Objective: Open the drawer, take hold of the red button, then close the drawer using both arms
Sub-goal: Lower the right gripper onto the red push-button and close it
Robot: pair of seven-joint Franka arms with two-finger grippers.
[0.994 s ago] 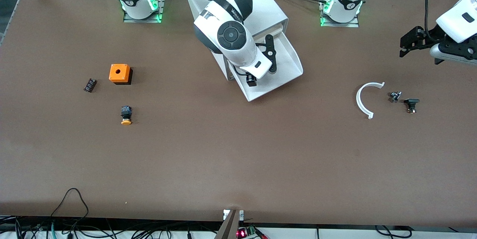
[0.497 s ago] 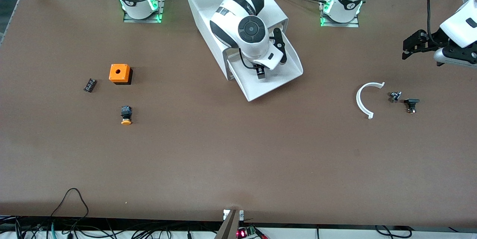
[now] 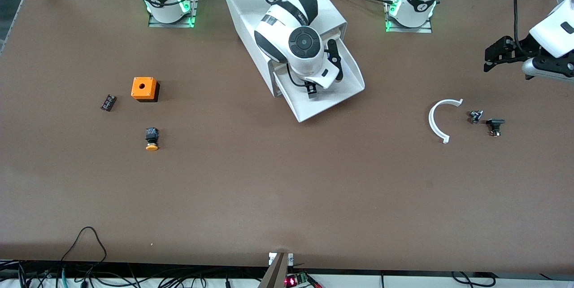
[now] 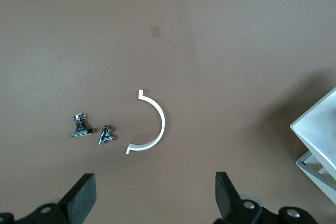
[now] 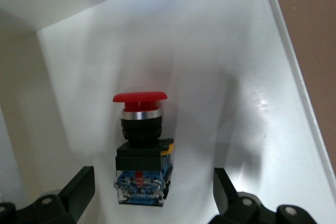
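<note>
Inside smooth white drawer, glossy red-capped button lying, right gripper wide above it, left gripper wide, waiting over table.

The drawer stands pulled out of the cabinet and open on top. The right hand hangs inside it, fingers spread wide to either side of the button, with clear white floor between each finger and the button. The drawer's side walls hem in that space.

The left hand is open over bare table at the left arm's end; a white arc and two small metal parts lie on the table there. The middle of the table, nearer the front camera than the drawer, carries no obstacle.
</note>
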